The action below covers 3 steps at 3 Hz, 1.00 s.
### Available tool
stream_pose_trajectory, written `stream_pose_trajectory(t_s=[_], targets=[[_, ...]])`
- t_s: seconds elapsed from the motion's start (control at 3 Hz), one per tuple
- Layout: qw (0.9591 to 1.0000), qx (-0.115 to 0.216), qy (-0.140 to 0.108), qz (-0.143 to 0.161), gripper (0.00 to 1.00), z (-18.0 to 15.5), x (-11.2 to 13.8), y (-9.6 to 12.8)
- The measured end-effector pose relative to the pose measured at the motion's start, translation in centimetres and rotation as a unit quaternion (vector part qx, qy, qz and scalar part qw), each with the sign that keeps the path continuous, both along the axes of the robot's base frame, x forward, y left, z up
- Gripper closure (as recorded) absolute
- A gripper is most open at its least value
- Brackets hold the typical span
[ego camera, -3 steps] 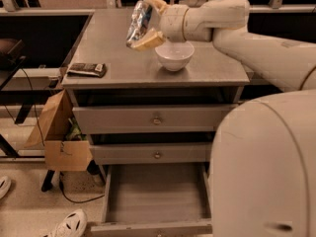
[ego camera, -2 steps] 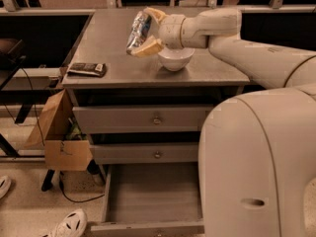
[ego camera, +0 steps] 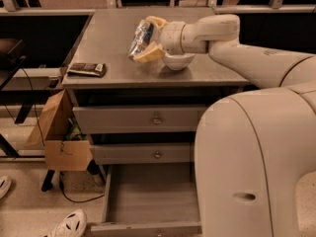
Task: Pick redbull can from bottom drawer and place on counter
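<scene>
Over the counter (ego camera: pixel 108 38), gripper (ego camera: pixel 146 39) with redbull can (ego camera: pixel 138 37) between its jaws

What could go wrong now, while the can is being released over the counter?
The can sits tilted in the end effector over the counter; released like this, it might topple and roll. The bowl is right beside the end effector and could get knocked.

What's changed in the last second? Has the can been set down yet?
The gripper, jaws opening around the can, has come down a little toward the counter. The can is still tilted, and is being released. The bowl, the dark packet and the open bottom drawer stayed where they were.
</scene>
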<state>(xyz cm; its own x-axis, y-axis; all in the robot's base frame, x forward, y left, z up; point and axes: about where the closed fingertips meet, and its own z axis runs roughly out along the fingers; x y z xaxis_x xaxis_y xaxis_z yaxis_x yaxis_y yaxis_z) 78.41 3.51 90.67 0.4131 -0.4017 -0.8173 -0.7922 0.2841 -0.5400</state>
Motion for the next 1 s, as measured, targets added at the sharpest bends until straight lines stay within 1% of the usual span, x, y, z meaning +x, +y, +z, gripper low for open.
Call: stream_pose_trajectory(t_s=[0.33,0.67,1.0], targets=[[1.0000,-0.001,-0.004,-0.008,0.00,0.39,-0.59,-0.53],[0.9998,-0.006,-0.011,-0.015,0.00,1.17,-1.20,-0.85],[0.9998,-0.007,-0.011,-0.015,0.00,1.17,-1.20,-0.85]])
